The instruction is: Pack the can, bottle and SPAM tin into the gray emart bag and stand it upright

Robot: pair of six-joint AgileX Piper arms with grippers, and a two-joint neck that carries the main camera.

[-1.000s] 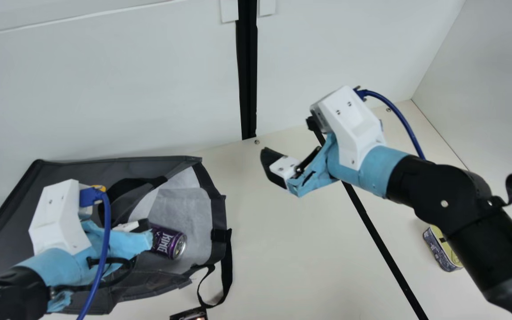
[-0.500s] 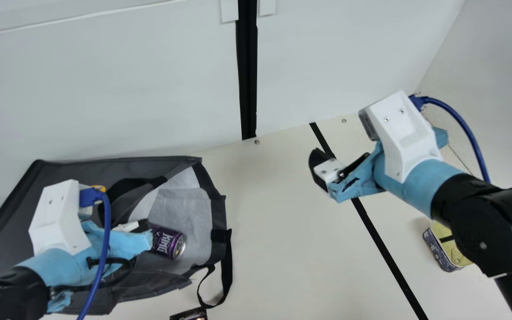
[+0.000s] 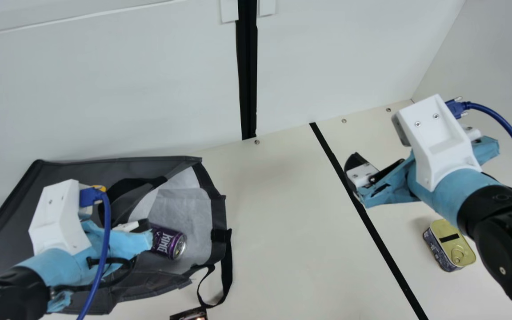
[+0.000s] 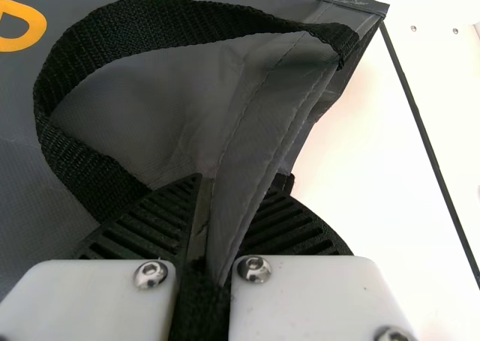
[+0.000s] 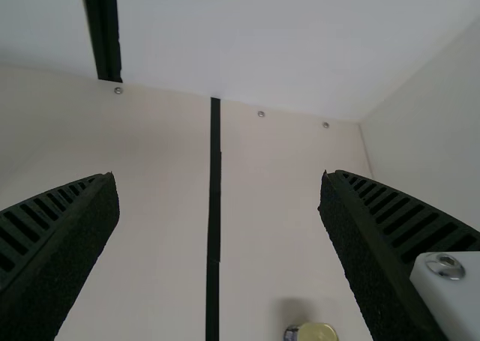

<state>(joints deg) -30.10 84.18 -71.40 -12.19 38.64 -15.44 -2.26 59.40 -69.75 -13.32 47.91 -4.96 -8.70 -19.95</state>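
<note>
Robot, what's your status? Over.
Left gripper shut on edge of gray emart bag, black handle close by. Right gripper open, empty. Purple can in bag, SPAM tin on table.

The robot's left gripper point(image 3: 144, 229) is clamped together, while its right gripper point(image 3: 354, 175) hangs tilted inward with its jaws spread wide apart.

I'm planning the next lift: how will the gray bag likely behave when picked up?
The gray bag should sag floppily, judging by the fabric bunched in the left pincer. The purple can, lying on its side in the open mouth, might roll if tilted.
</note>
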